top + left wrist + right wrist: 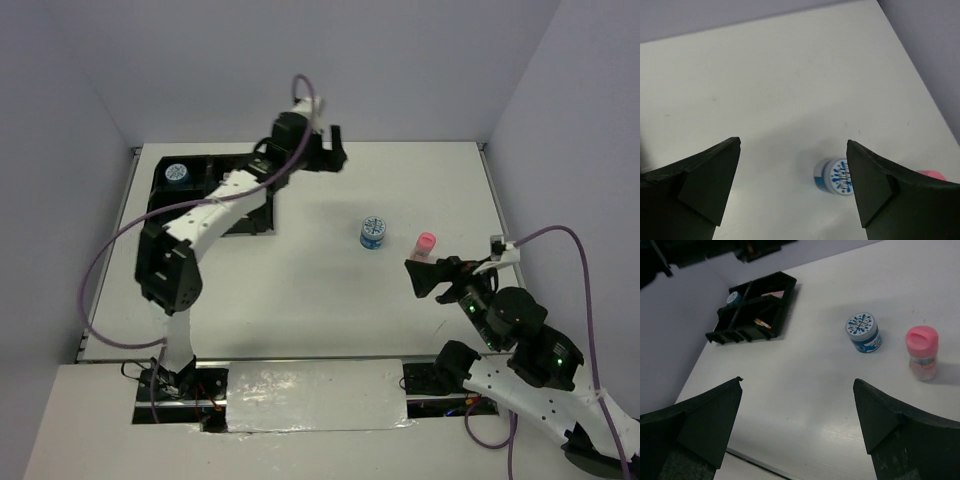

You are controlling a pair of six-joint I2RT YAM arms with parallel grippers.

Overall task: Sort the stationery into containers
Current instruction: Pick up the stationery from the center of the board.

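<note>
A black divided tray (162, 203) stands at the table's far left, partly under my left arm. One blue tub (177, 174) sits in its far corner. A second blue tub (373, 232) with a patterned lid stands on the table centre-right, with a pink-capped bottle (426, 245) to its right. My left gripper (330, 150) is open and empty, raised near the far edge; in its wrist view (793, 144) the tub (832, 176) lies below, near the right finger. My right gripper (422, 278) is open and empty, just near of the bottle. Its wrist view (798, 381) shows the tub (863, 332), the bottle (923, 352) and the tray (784, 300).
Thin pens (762, 323) lie in a tray compartment. Grey walls enclose the table on the left, far and right sides. A purple cable loops from each arm. A shiny plate (315, 395) covers the near edge between the arm bases.
</note>
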